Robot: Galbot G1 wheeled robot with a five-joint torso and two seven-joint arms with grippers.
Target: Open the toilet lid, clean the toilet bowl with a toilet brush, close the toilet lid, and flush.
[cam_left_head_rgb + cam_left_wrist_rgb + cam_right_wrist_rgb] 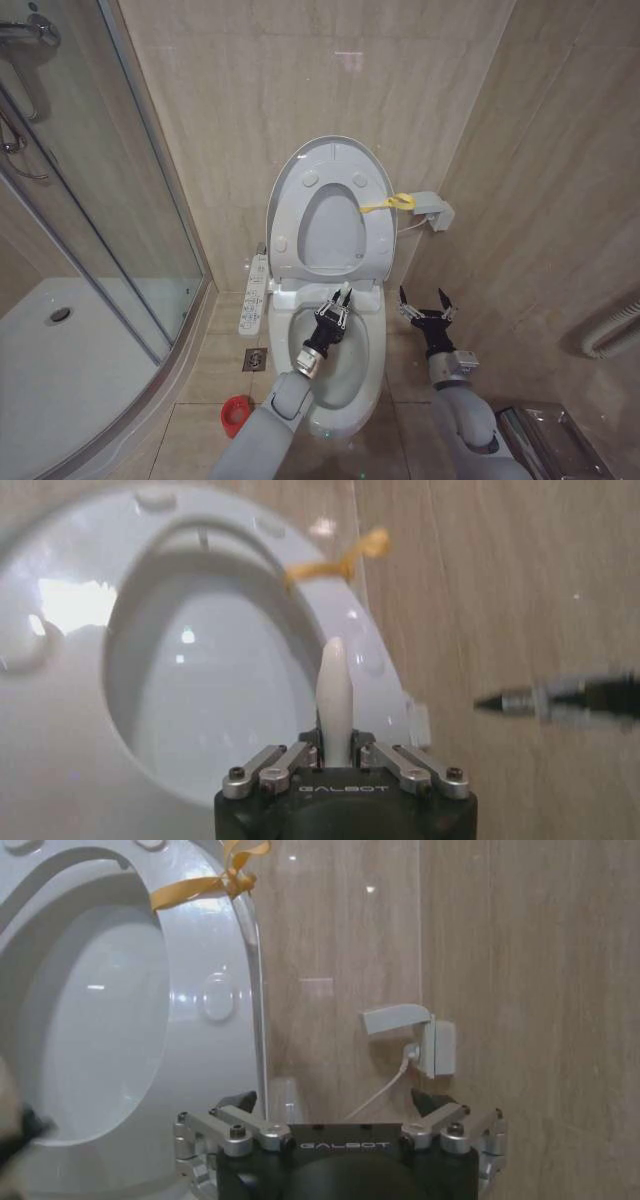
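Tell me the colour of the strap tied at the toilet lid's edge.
Yellow. The strap on the raised toilet lid shows best in the right wrist view.

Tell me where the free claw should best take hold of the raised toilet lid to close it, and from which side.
Probably at the yellow strap on the edge of the toilet lid nearest the right claw. The lid leans upright against the wall, smooth and glossy, so the strap is the only part that stands out. The open right claw could come from the robot's right, rising.

Glass shower door (110,190) on robot's left w/ white shower tray (50,370). Grey wall socket box (432,209) on beige tiles. Floor drain (255,359) by toilet base.
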